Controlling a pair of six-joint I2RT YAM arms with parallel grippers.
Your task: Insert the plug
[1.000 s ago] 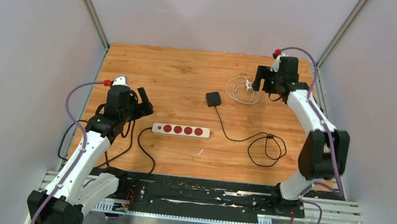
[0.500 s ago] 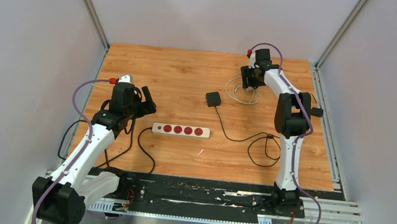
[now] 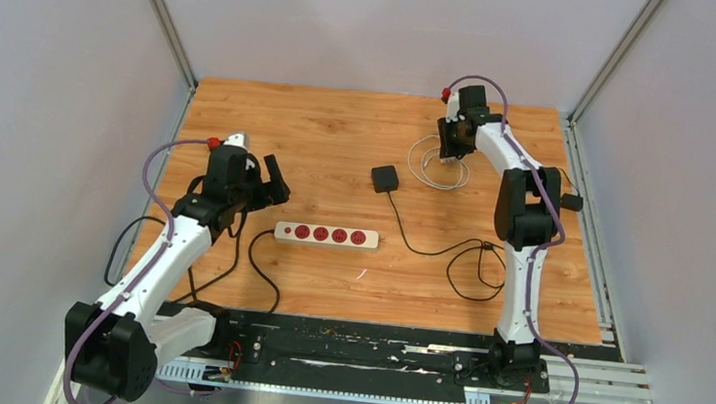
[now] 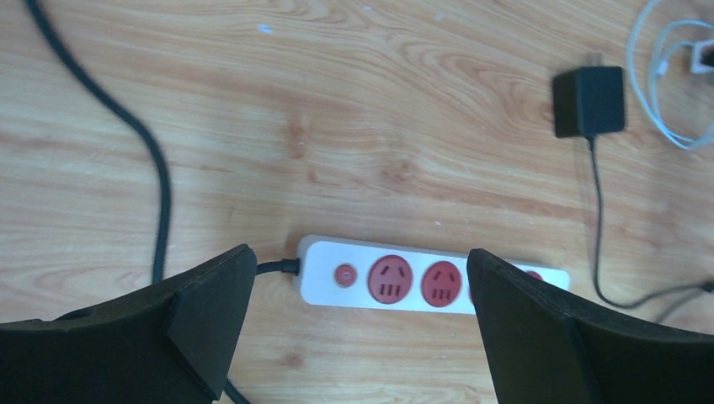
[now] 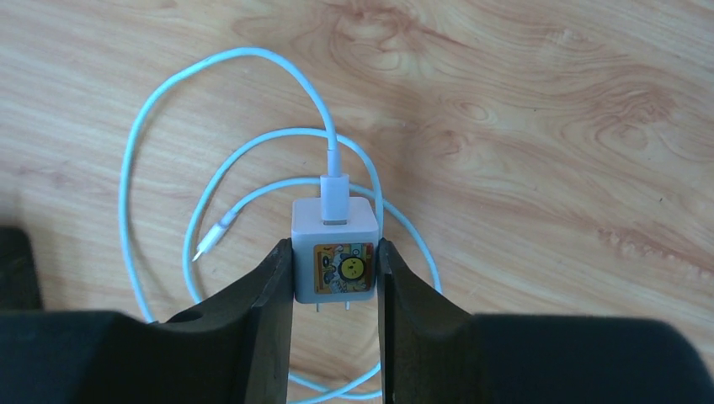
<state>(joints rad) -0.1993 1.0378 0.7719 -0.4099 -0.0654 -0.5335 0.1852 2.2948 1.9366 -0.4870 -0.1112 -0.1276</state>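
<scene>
The plug (image 5: 333,220) is a small white cube charger with a cartoon sticker. It lies on the wooden table inside its coiled white cable (image 5: 168,143), sticker toward the camera. My right gripper (image 5: 334,246) is shut on the plug, one finger pressed on each side; from above the gripper (image 3: 450,151) is right of centre, toward the table's back. The white power strip (image 3: 326,234) with red sockets lies mid-table. My left gripper (image 4: 358,261) hovers open over the strip's (image 4: 421,282) switch end, above the strip's left end (image 3: 274,183).
A black adapter (image 3: 384,178) lies between strip and plug, its black cord looping right (image 3: 474,263); it also shows in the left wrist view (image 4: 589,101). The strip's black cord (image 4: 156,177) runs off to the left. Grey walls surround the table.
My right arm swung left onto the plug and its jaws narrowed until they gripped it. My left arm crept right, toward the strip, still open.
</scene>
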